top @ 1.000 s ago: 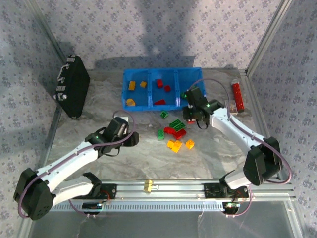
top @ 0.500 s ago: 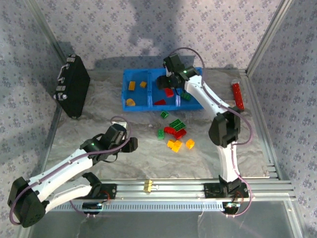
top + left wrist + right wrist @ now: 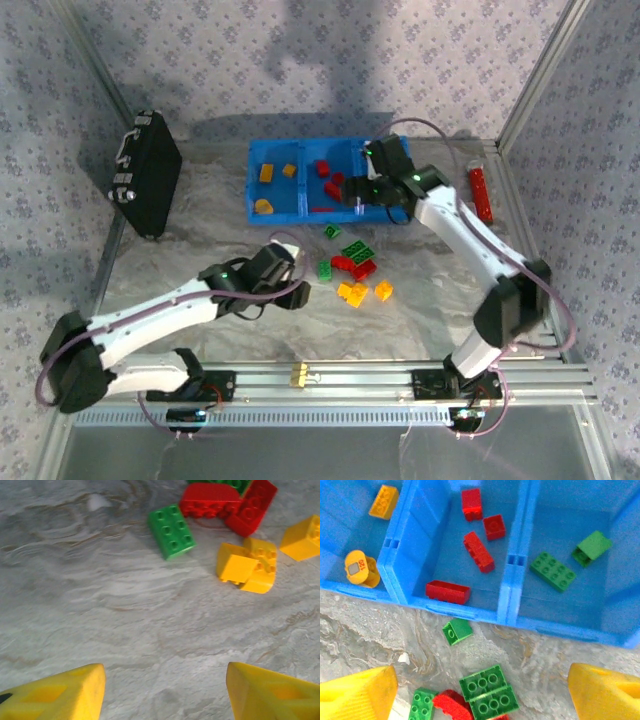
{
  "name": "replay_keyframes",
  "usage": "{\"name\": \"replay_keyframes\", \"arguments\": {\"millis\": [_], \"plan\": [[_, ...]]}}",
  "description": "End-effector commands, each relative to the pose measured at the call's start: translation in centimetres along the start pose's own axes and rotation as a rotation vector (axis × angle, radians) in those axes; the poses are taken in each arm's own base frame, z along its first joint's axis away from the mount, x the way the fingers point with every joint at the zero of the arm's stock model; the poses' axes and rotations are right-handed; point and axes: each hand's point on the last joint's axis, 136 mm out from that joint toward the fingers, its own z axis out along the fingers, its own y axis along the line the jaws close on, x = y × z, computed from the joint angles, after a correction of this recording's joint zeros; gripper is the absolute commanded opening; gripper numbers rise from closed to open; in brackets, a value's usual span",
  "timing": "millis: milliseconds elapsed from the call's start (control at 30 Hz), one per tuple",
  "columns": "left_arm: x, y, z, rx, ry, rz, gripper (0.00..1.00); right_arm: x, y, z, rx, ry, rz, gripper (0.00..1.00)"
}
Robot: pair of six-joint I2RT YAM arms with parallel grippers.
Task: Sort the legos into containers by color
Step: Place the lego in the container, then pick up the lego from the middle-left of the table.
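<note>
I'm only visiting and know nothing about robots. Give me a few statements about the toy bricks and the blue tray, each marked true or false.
1. The middle compartment holds red bricks. True.
2. The green bricks in the blue tray lie in its left compartment. False: they lie in the right compartment.
3. Every brick is already inside the tray. False: loose bricks in green, red and yellow lie on the table.
4. A black case sits to the left of the tray. True.

arms (image 3: pixel 455 225): white, black joints | cables (image 3: pixel 415 122): purple, probably | pincer fingers (image 3: pixel 55 692): yellow
</note>
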Motion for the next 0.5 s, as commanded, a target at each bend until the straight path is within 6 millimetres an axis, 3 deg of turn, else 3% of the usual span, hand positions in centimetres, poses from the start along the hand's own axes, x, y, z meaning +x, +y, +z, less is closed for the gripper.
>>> {"name": "replay_keyframes", "arguments": {"millis": [0,133,233,467], "plan": [[-2.3,-4.0,0.7,0.069,-0.027,0.085,0.65,1.8,-2.8,-1.6,0.040,-0.028,0.086,0.90],[-3.1,-8.3,2.9,0.108,0.010,0.158,0.65,4.5,-5.3,-3.8,0.050,-0.064,0.167,0.90],[-4.0,-11.3,4.7,0.147,0.026,0.192,0.66,7.0,-6.8,-4.3,0.052,-0.054,0.211,0.90],[-5.4,-15.3,9.0,0.161,0.104,0.272,0.68,9.5,-9.2,-6.3,0.053,-0.078,0.290,0.90]]}}
